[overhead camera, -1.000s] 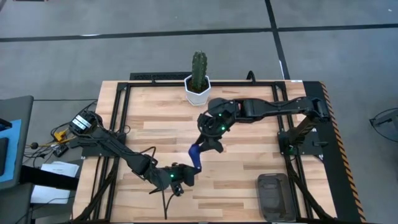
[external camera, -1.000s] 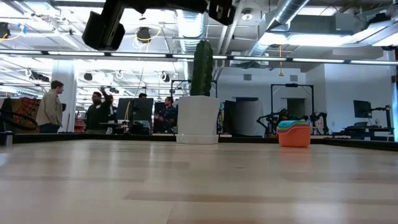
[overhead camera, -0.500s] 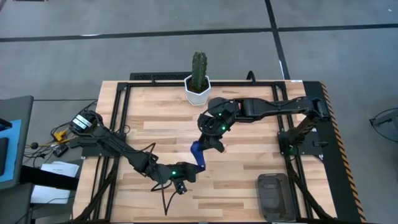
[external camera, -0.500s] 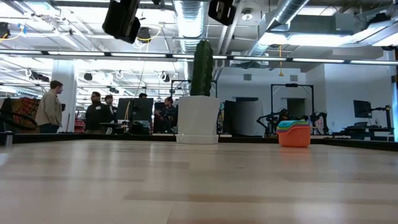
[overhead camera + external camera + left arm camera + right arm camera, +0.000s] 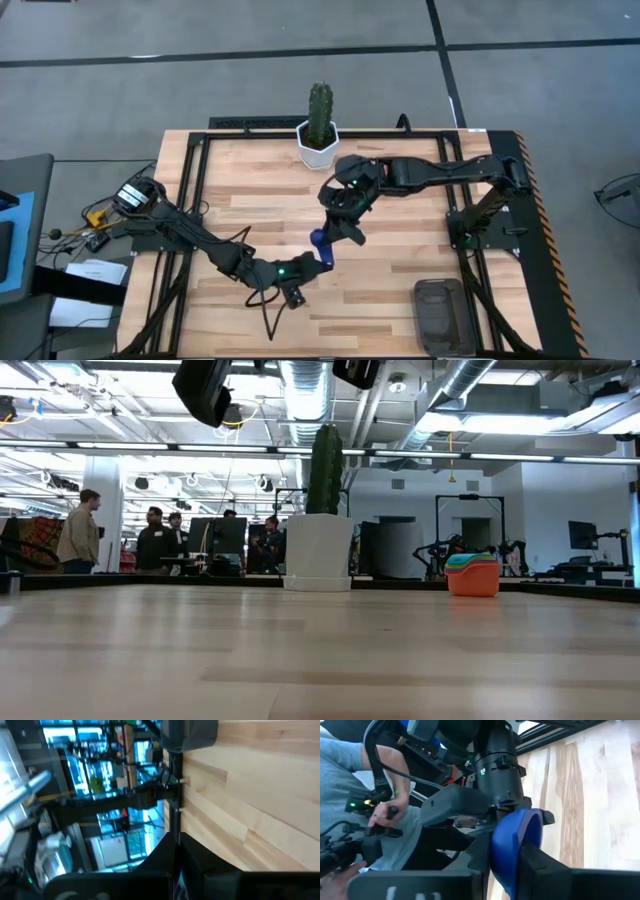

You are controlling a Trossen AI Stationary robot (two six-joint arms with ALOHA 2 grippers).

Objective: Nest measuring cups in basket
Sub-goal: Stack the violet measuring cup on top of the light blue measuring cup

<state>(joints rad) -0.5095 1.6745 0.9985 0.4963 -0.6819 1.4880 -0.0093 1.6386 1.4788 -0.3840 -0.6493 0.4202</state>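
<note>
A blue measuring cup (image 5: 320, 241) hangs in the air over the table's middle, between my two grippers. My left gripper (image 5: 305, 264) comes at it from the near left and is shut on it. My right gripper (image 5: 334, 233) comes from the far right, its fingers on either side of the cup's bowl (image 5: 516, 842). A stack of coloured measuring cups (image 5: 472, 573) stands on the table to the right of the cactus pot. The dark grey basket (image 5: 440, 315) lies at the near right corner, apart from both arms. My left gripper holds the blue cup at the end that points away from my right gripper; a sliver of blue (image 5: 178, 885) shows between its shut fingers, and which part that is cannot be told. The cup is lifted clear of the table. My right gripper has the cup's round bowl (image 5: 507, 855) between its two fingers (image 5: 540, 865), one on each side of the wall. The fingers slant down from the table's far right. The bowl stands on edge, clear of the table.
A white hexagonal pot with a cactus (image 5: 318, 132) stands at the far edge's middle. A black frame (image 5: 195, 190) runs around the tabletop. A person's arm and hand (image 5: 380, 795) show beyond the table, and several people (image 5: 150, 540) stand in the room behind.
My left gripper has carried the blue cup toward the table's right and a little toward the far edge, bringing it in between my right gripper's fingers. The cup has stayed lifted clear of the table.
</note>
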